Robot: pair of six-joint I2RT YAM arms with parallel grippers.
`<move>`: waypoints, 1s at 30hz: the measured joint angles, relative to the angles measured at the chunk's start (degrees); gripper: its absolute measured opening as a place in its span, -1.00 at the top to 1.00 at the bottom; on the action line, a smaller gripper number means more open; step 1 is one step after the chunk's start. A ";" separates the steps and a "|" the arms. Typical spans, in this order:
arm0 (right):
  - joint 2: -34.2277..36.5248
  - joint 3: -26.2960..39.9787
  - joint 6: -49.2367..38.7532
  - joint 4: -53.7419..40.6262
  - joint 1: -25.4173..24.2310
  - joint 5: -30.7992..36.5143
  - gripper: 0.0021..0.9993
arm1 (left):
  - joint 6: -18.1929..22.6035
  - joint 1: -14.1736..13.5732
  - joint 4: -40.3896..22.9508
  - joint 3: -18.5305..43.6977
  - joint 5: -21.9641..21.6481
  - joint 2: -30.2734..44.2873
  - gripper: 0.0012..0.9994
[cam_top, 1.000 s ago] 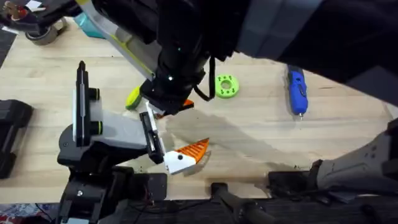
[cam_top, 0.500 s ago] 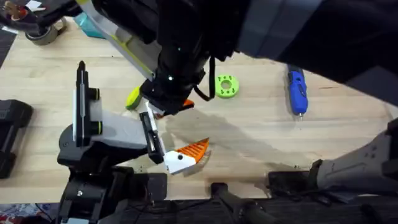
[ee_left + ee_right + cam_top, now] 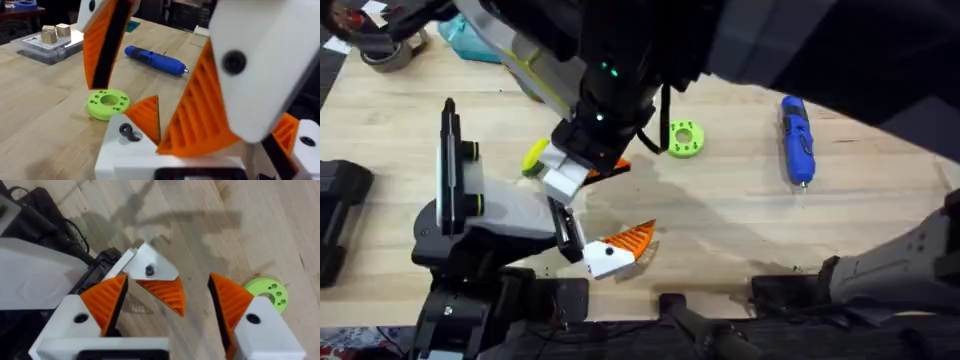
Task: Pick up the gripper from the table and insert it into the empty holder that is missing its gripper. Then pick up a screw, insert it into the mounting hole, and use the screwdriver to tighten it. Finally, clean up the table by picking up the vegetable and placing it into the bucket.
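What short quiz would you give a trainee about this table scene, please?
1. True or false: the screwdriver lies flat on the table, apart from the green disc.
2. Which lies nearer the holder: A) the vegetable, B) the screwdriver?
3. Fill in: the right gripper is ___.
Key: 1 true; 2 A; 3 open.

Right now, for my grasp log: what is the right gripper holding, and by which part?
Nothing. The right gripper stands open above the mounted ribbed finger.
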 joint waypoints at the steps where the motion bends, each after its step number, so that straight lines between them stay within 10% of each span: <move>1: 0.00 0.00 0.00 0.05 0.00 0.00 -0.99 | 0.00 0.00 0.00 0.00 -0.02 0.00 -0.98; 30: -6.99 0.24 -0.11 3.08 0.20 -1.60 -0.97 | 0.07 -0.02 -0.01 0.00 0.11 0.01 -0.97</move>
